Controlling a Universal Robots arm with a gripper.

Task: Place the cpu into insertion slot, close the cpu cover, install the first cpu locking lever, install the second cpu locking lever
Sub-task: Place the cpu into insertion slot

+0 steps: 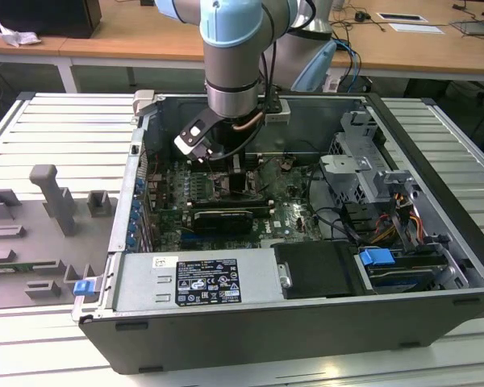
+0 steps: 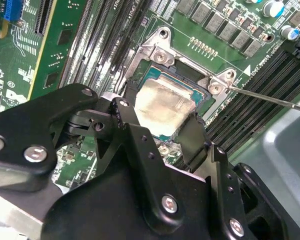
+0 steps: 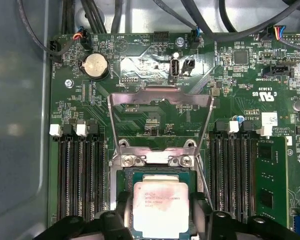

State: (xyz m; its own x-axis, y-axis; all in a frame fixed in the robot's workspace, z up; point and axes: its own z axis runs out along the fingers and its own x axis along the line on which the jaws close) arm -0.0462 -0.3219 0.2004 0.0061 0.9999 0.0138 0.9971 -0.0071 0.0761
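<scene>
One wide view, two close ones
The exterior view looks down into the open computer case (image 1: 226, 343) from outside; both wrist views face the cpu (image 2: 165, 107) (image 3: 161, 207) from close above.

So the computer case (image 1: 250, 339) is lying open on the table (image 1: 56, 129), with some fixture blocks (image 1: 52, 197) sitting outside it on the exterior view's left, and the arm (image 1: 234, 72) is reaching down into the middle of it. In both wrist views the cpu (image 3: 161, 207) is sitting in the insertion slot (image 2: 187, 75) with the fingers (image 2: 195, 140) of the gripper (image 2: 161, 117) pressing against two opposite edges, memory slots (image 3: 80, 175) running along both sides of it. The cpu cover (image 3: 162, 96) is lying swung open off the slot, stretching away from it toward the coin battery (image 3: 96, 65).
</scene>
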